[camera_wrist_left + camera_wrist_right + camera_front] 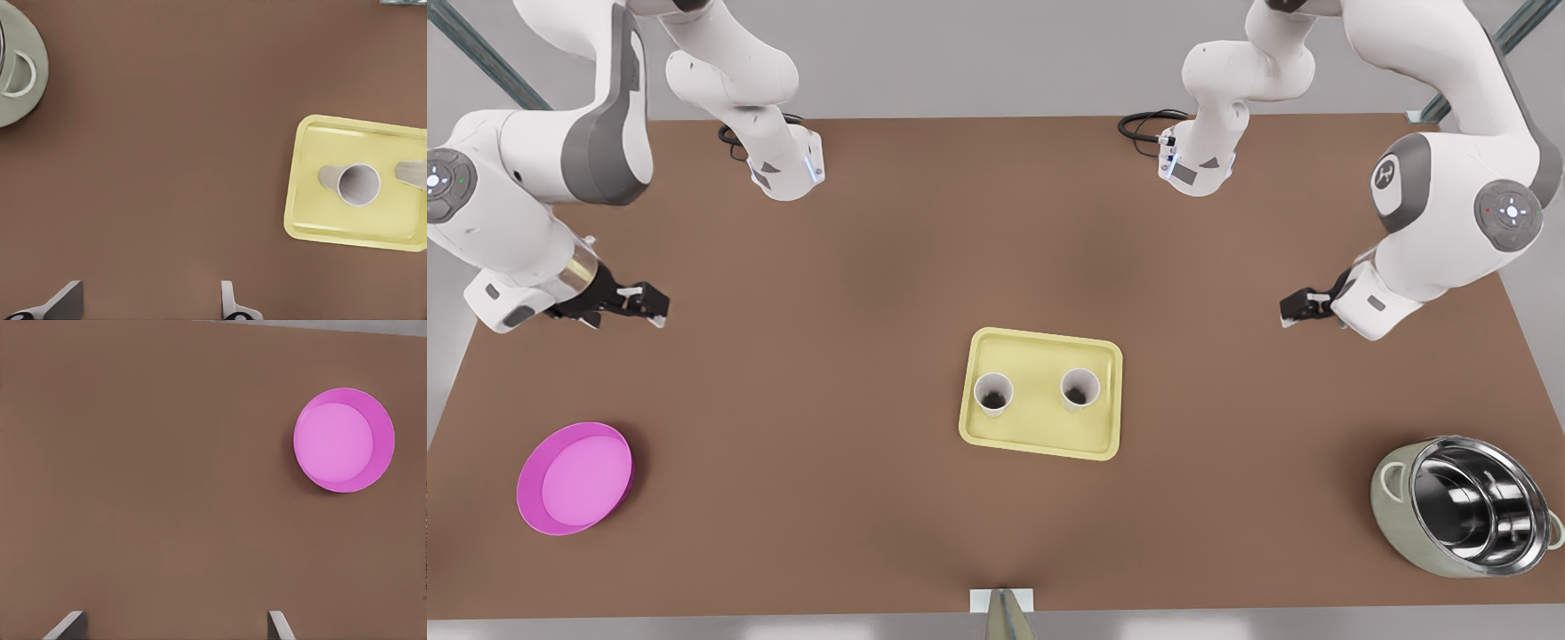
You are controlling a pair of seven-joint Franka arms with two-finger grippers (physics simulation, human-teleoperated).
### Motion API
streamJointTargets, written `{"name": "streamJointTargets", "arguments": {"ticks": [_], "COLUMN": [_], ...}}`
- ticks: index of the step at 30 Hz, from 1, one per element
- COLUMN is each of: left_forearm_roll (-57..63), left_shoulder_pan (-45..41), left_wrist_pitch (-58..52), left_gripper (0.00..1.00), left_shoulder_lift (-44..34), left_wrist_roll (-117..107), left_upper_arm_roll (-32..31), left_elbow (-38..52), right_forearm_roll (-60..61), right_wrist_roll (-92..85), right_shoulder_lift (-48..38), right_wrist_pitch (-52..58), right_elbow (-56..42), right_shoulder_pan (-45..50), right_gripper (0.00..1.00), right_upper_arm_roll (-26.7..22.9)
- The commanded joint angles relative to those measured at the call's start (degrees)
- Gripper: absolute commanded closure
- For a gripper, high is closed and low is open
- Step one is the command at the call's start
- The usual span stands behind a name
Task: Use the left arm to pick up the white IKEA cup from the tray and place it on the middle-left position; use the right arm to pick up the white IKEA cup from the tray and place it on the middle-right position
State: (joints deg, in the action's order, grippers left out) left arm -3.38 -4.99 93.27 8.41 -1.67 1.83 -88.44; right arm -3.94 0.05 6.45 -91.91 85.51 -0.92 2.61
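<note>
Two cups are set side by side in the tray at frame centre; a dish is placed lower left, a pot lower right.

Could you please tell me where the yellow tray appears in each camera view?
Front view: the tray lies just right of centre, holding two cups.
Left wrist view: the tray, cut by the frame edge, lies across bare table from the pot.
Right wrist view: this camera faces the pink dish instead.
Shared landmark: the pot, front and left wrist views.

two white cups, one yellow tray, one pink dish, one steel pot
</note>
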Motion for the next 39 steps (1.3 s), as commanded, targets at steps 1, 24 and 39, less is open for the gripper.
{"name": "streamJointTargets", "arguments": {"ticks": [1, 24, 39], "left_forearm_roll": [-0.4, -1.0, 0.6], "left_shoulder_pan": [-0.3, -12.8, -21.6], "left_wrist_pitch": [2.8, 6.6, 24.3], "left_gripper": [0.00, 0.00, 0.00], "left_shoulder_lift": [-0.1, 14.5, 27.5], "left_wrist_roll": [-1.1, -18.3, -28.8], "left_upper_arm_roll": [-0.3, -1.1, -1.0], "left_elbow": [0.0, 10.2, 3.4], "right_forearm_roll": [-0.1, 0.2, 4.8], "right_wrist_roll": [0.0, 30.6, 56.9], "right_shoulder_lift": [0.0, 14.5, 31.1], "right_wrist_pitch": [-1.5, -15.3, -28.8], "right_elbow": [-0.1, 0.2, -11.9], "right_shoulder_pan": [0.1, 12.0, 23.5], "right_gripper": [0.00, 0.00, 0.00], "right_upper_arm_roll": [0.2, 8.4, 13.0]}}
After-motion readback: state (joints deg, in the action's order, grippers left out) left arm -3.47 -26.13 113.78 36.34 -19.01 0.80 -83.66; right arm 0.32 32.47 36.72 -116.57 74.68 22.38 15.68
